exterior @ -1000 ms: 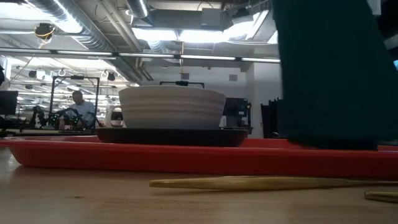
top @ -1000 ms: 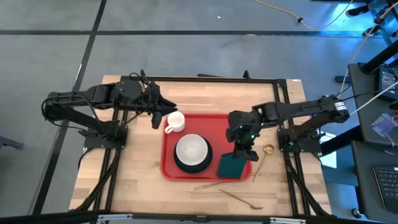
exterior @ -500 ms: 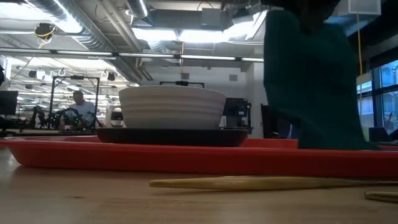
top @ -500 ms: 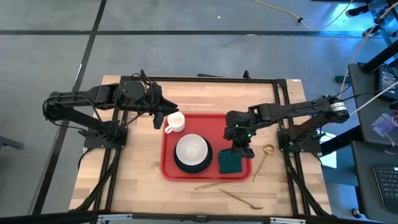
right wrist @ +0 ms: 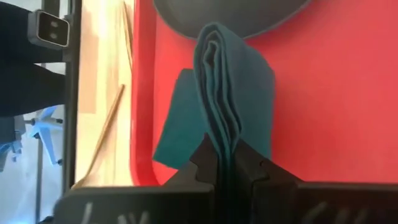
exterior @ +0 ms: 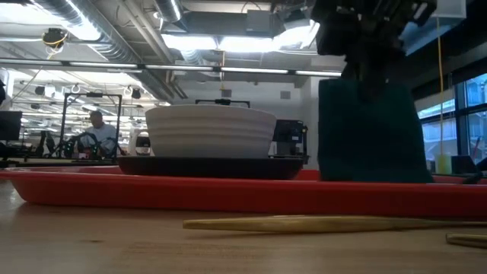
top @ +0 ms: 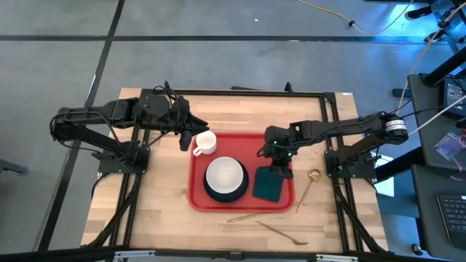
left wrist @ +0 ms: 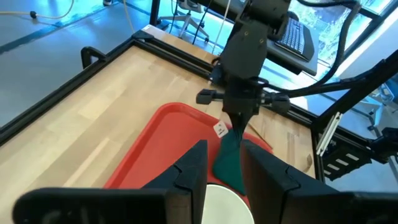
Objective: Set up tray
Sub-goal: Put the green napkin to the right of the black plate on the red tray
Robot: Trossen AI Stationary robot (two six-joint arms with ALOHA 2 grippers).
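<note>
The right claw is clamped shut on a dark green napkin, pinching its folded edge between both fingers so the cloth hangs down with its lower part resting on the tray; in the low view the napkin stands nearly upright on the tray's right side with the claw above it. The red tray lies flat in the middle of the wooden desk, and it also carries a white bowl sitting on a dark plate, plus a white mug at its far left corner. The left claw hangs high over that corner, well above the mug, its fingers parted partway. On the bare desk, off the tray's right edge, lies a gold spoon, and along the tray's near edge lie 2 more slim gold utensils, 1 of them seen as a long pale stick in the low view
</note>
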